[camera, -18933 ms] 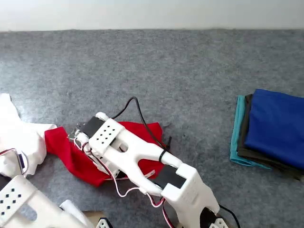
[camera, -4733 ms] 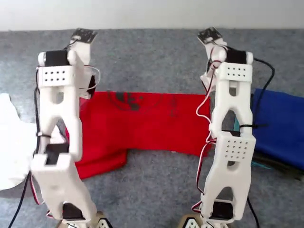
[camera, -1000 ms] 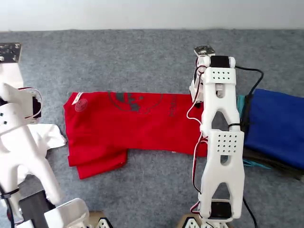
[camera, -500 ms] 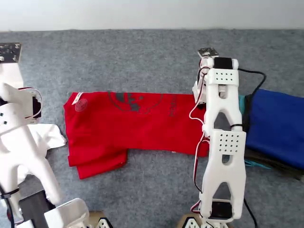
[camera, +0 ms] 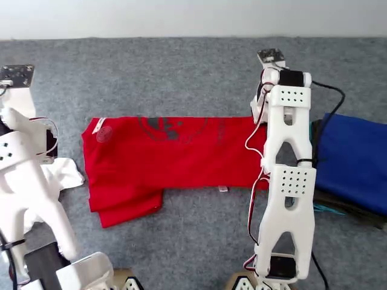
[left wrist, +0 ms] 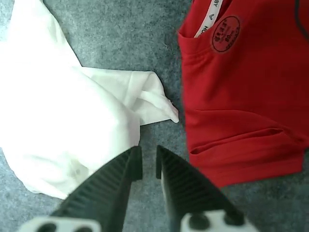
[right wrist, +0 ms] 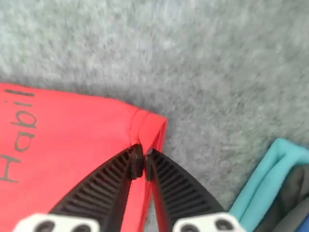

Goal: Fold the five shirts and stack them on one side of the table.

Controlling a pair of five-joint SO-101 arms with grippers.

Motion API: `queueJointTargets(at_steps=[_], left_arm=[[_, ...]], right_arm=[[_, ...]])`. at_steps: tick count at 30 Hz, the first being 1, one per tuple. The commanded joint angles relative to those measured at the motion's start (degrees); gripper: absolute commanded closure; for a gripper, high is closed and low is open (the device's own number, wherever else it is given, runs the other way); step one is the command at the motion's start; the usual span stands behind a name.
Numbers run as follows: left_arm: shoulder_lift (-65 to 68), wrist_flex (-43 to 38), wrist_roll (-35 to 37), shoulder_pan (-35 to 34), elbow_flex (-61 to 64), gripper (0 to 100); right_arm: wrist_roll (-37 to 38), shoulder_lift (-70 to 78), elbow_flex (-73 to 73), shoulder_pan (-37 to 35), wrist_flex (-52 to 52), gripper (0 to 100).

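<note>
**A:** Where does the red shirt lie?

**B:** It is spread flat across the middle of the grey surface. Its length runs from one arm to the other. At the collar end a round patch shows on it, and one sleeve is tucked under along the near edge of that end.

**A:** And the right fingers?

**B:** They sit at the far corner of the red shirt, at the end away from the collar. The tips are pressed together on the small fold of hem there, pinching the cloth. In the high view the right arm stretches along that same end of the red shirt.

**A:** What do the left fingers hold?

**B:** Nothing. A narrow gap parts the tips. They hang over the strip of bare surface just off the collar end of the red shirt, close to the tucked sleeve.

**A:** Which other shirts are near the red shirt?

**B:** A white shirt lies crumpled beside the collar end, close to it but apart from it, with one point of cloth reaching toward the red edge. Past the opposite end sits a folded stack. A blue shirt is on top, a dark shirt is under it and a teal shirt is at the bottom. The teal edge lies near the pinched corner, with grey surface between them.
</note>
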Motion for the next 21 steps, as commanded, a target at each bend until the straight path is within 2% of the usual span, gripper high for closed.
queueJointTargets(at_steps=[1,7,13,16,21], left_arm=[[-2.5,1.1,-0.5,0.2,-0.6,94],[-2.6,1.1,-0.5,0.0,-0.7,94],[-5.3,1.1,-0.4,-0.2,-0.7,94],[-8.9,1.1,-0.3,-0.2,-0.7,94],[-12.6,1.1,-0.1,0.2,-0.7,94]], right_arm=[[0.5,-0.7,-2.3,0.6,-1.8,98.8],[0.5,-0.8,0.1,1.0,-1.8,95.9],[0.2,-1.5,-1.1,0.9,3.3,74.6],[0.2,-1.5,-5.8,1.0,7.2,77.5],[0.2,-1.5,-11.6,0.9,8.4,93.5]])
